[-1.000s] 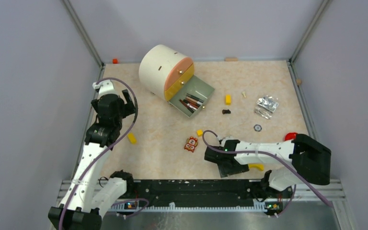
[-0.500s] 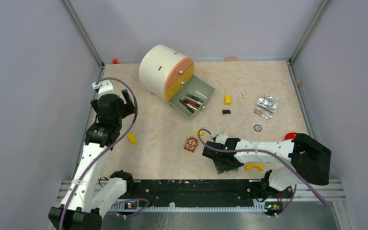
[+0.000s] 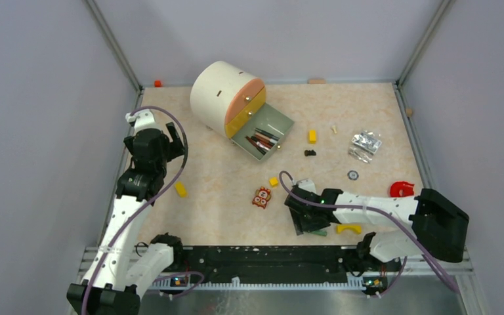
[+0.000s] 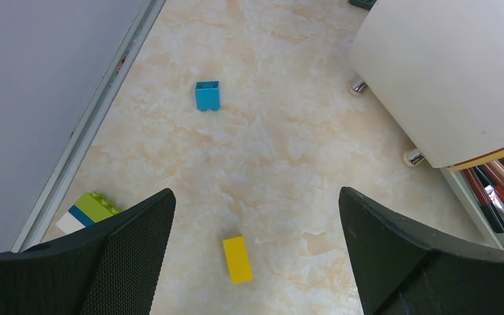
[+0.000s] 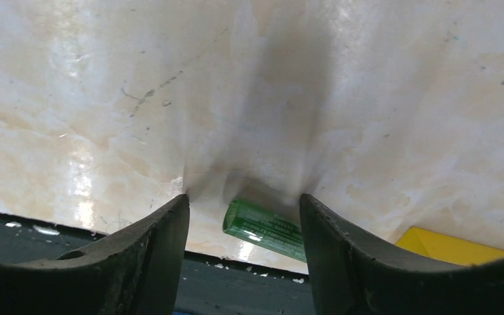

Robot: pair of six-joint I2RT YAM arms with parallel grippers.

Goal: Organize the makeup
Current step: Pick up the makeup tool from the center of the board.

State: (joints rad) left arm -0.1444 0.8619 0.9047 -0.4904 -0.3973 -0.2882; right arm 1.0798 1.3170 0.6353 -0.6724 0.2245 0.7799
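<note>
Cream round organiser (image 3: 220, 92) from above, its grey-green drawer (image 3: 278, 122) open with the makeup sticks (image 3: 262, 140) lying inside, and the right jaws low at the table's (image 3: 223, 190) near edge mostly hide what's beneath. Left wrist: left jaws gape wide over a yellow block (image 4: 237, 259), sticks cut off at the right edge. Right wrist: right jaws parted, green tube (image 5: 266, 230) lying between the tips, one end hidden.
</note>
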